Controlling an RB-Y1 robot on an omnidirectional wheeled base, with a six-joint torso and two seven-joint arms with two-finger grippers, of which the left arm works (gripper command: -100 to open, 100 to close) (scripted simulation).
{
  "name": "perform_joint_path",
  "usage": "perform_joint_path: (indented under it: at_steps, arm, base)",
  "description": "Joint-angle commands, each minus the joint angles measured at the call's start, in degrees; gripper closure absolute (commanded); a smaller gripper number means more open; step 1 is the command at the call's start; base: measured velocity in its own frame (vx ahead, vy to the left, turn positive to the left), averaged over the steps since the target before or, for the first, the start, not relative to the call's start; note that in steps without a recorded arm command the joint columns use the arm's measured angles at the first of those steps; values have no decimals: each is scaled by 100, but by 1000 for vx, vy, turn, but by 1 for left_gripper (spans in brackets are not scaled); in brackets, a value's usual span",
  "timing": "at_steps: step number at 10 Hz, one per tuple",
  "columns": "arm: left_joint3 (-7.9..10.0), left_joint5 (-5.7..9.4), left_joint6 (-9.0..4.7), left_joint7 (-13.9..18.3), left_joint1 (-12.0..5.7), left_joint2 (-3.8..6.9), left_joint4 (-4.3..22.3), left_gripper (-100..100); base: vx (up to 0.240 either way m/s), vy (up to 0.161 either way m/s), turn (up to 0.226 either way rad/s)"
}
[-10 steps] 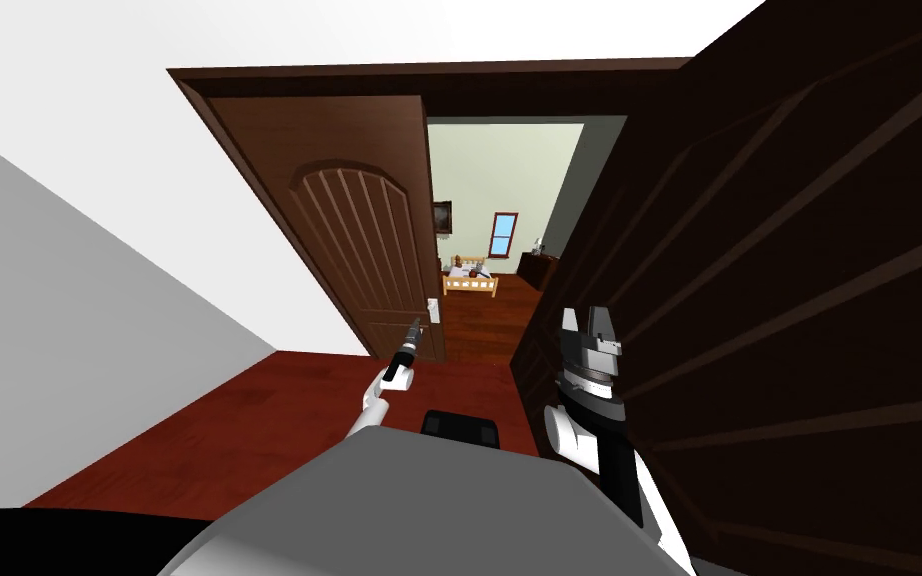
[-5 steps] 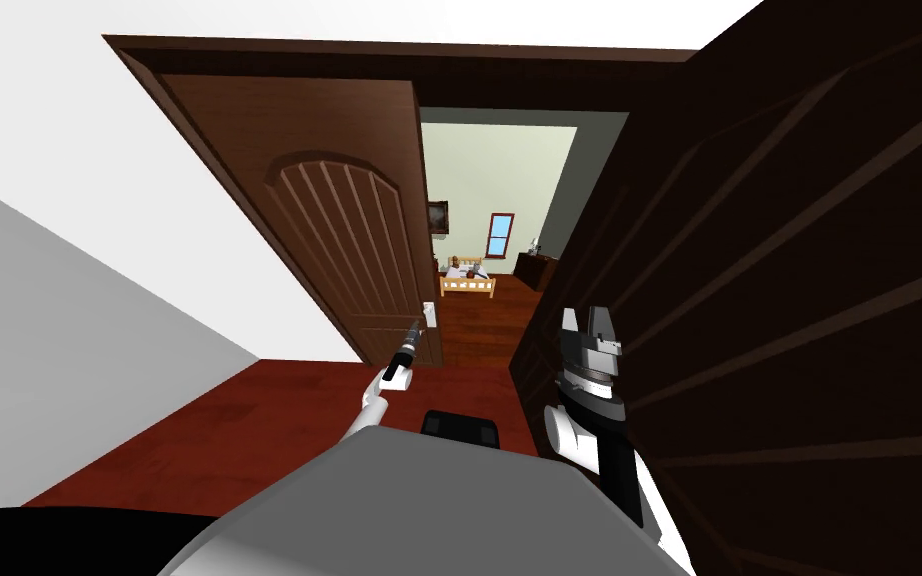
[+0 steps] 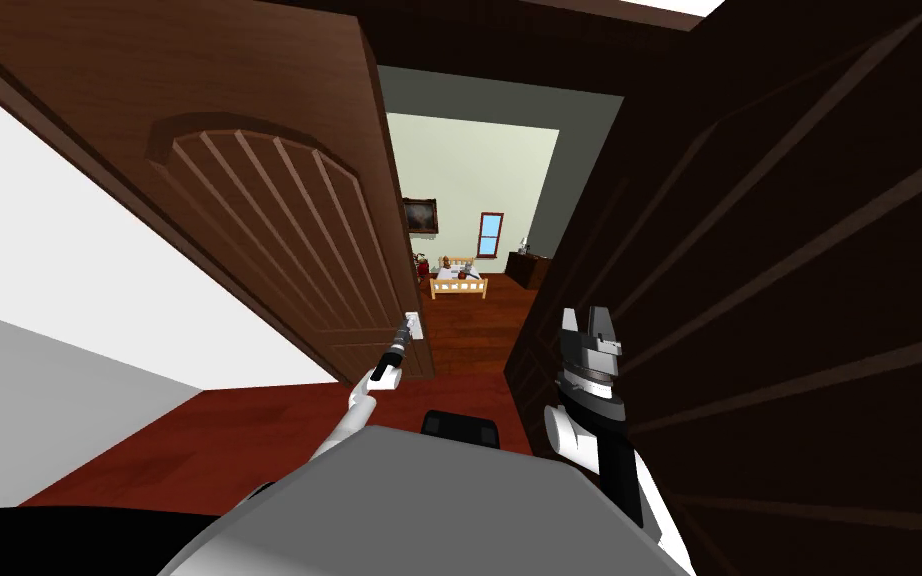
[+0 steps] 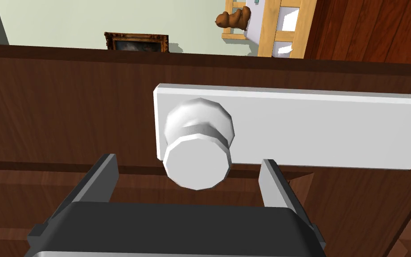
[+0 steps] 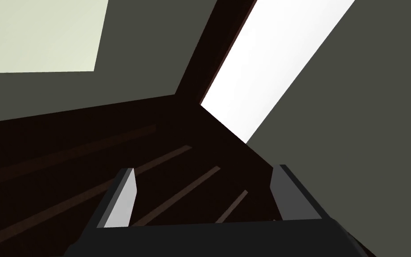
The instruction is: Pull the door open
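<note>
A brown door leaf (image 3: 269, 220) with an arched panel stands ajar at my left. Near its free edge is a white plate (image 3: 413, 325) with a white knob (image 4: 198, 143). My left gripper (image 4: 189, 183) is open at the knob. Its fingers (image 4: 104, 178) stand on either side of the knob's end without touching it. In the head view the left gripper (image 3: 401, 335) reaches up to the plate (image 4: 298, 129). My right gripper (image 3: 589, 325) is raised and open beside a second, very dark door leaf (image 3: 799, 300) that is swung wide at my right.
Through the gap lies a room with a wooden bed (image 3: 459, 285), a dark dresser (image 3: 529, 268), a small window (image 3: 490, 233) and a framed picture (image 3: 420, 215). Red-brown floor (image 3: 199, 440) runs under me. A white wall (image 3: 79, 290) is at the left.
The whole head picture has shifted: the brown leaf now looms larger and nearer, its top out of the picture. My left arm has stretched out, gripper still at the knob. The right arm is unmoved.
</note>
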Motion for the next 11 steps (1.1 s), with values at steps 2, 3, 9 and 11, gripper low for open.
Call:
perform_joint_path:
  at_steps: [2, 3, 9, 11]
  arm:
    - [144, 93, -118, 155, 34, 219, 154, -100]
    - [113, 70, -42, 114, 57, 157, 48, -100]
    - [113, 70, -42, 114, 57, 157, 48, 100]
    - [-5, 81, -65, 213, 119, 265, 22, 100]
  base:
    - [190, -28, -103]
    - [86, -8, -11]
    - [-15, 1, -1]
    - [-134, 56, -125]
